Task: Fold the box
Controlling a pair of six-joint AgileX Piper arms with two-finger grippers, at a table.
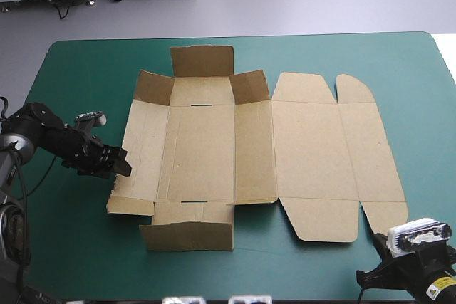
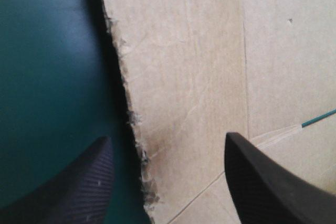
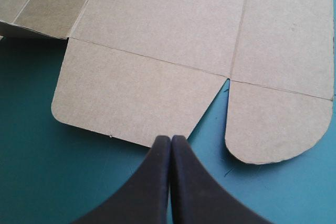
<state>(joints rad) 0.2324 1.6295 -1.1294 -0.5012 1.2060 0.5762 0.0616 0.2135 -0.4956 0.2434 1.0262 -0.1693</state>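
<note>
While left claw point(image 2: 167, 141) gapes, box point(image 2: 189, 51) edge between

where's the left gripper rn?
High view: left gripper at the left edge of the box, toward the near corner. Left wrist view: open, one finger over the teal-green cover, the other over the board.

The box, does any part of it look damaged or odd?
Yes. The box has a ragged, frayed edge between the open fingers of the left gripper, as if torn; its rounded flaps near the right gripper look cleanly cut.
</note>
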